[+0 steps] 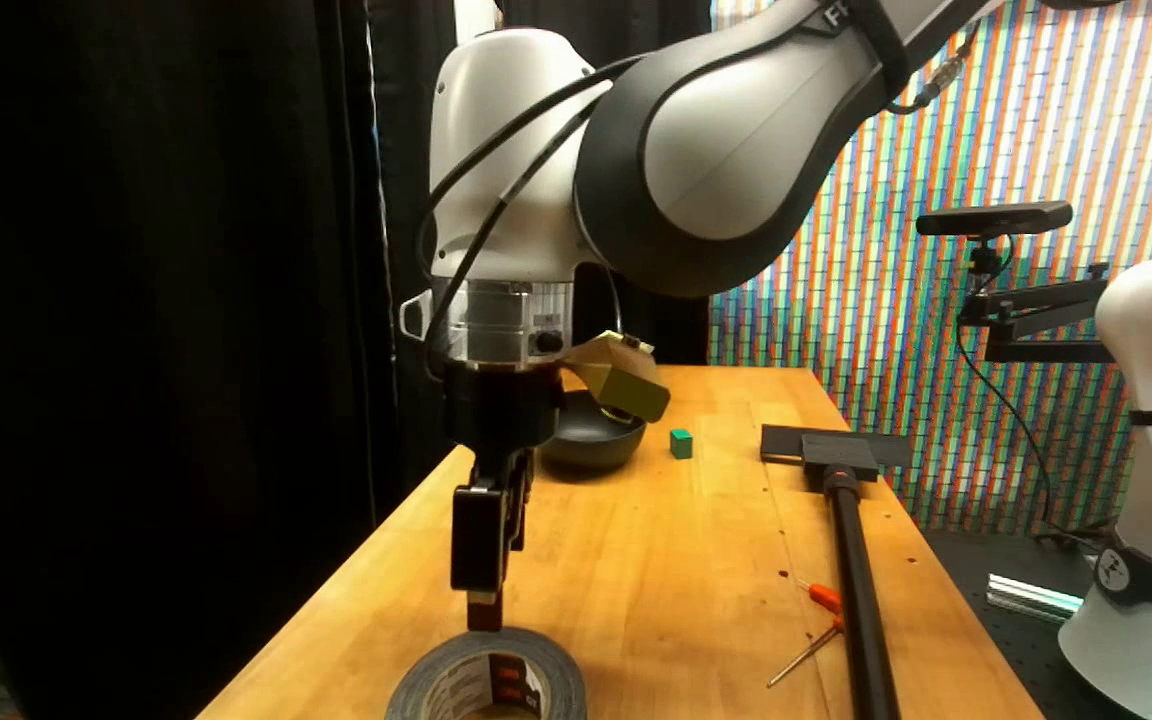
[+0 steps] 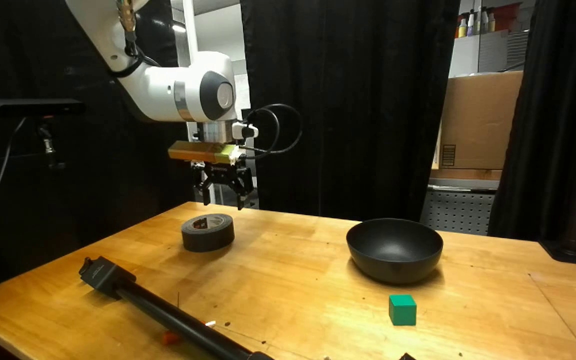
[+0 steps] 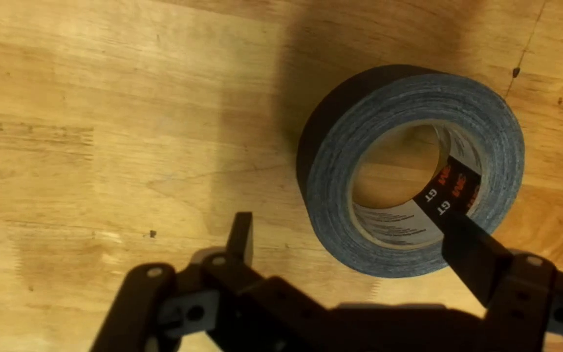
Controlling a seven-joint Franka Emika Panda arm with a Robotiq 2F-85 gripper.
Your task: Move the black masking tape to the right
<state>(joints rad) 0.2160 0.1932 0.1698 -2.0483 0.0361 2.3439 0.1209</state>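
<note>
Arm [image 2: 163,93] slopes in from above over the table [image 2: 288,280], bends at its wrist and hangs the pincer [image 2: 223,205] straight down, as both exterior views show, with a yellow cover [image 2: 199,151] just above it. The pincer is spread wide, its two fingers [image 3: 474,252] well apart, and it has hold of nothing. Below it the tape [image 2: 208,240] lies flat on the table, hole facing up; in an exterior view a gap parts the fingertips from the tape. In the wrist view the tape sits ahead of the pincer and off-centre toward one finger: that finger's tip overlaps the near rim, while the other finger shows against bare table beside the tape. Well apart from the pincer, in both exterior views, stand the bowl [image 2: 394,265] and, near it, the cube [image 2: 403,312]; off to another side of the pincer lies the bar [image 1: 858,590], an orange handle [image 1: 824,598] just beside it
</note>
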